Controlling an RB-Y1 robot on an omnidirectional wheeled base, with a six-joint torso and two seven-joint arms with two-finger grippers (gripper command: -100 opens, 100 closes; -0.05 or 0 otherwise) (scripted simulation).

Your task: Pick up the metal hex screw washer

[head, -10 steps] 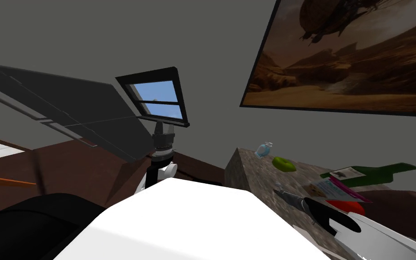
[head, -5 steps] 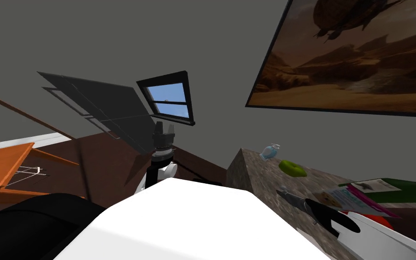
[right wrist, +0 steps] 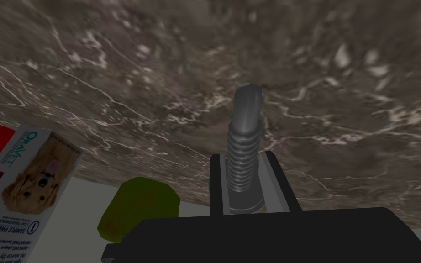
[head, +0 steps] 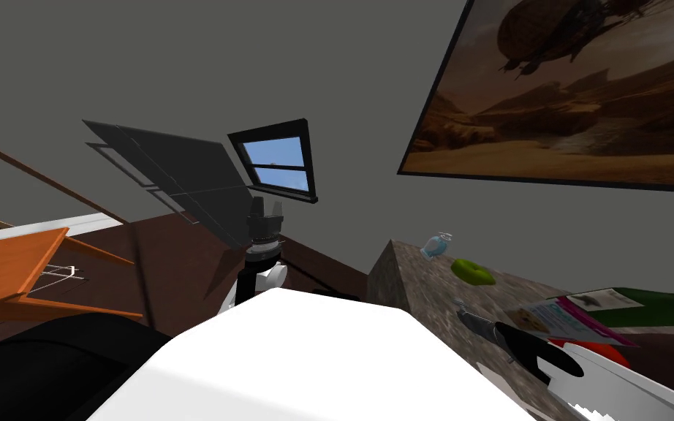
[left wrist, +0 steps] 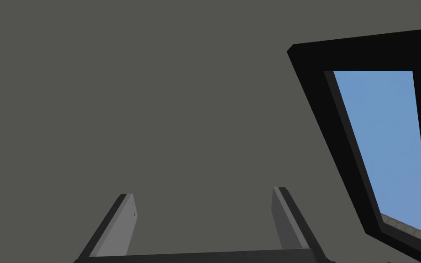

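Right gripper clamped on hex screw, blades pinching threaded shank close to gripper body, tip poking out over marble tabletop. Judged rigid, light and small; threads give bite, smooth tip slippery. Clearance off top unclear, probably lifted. Left gripper spread, empty.

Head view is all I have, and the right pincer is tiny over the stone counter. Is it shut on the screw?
Observer: Yes. The right wrist view shows the right pincer shut on the grey threaded screw, fingers pressing its sides.
Operator: Where does the tip point?
Observer: Away from the pincer, toward the marbled counter.
Operator: And the other arm?
Observer: The left pincer is open and holds nothing.
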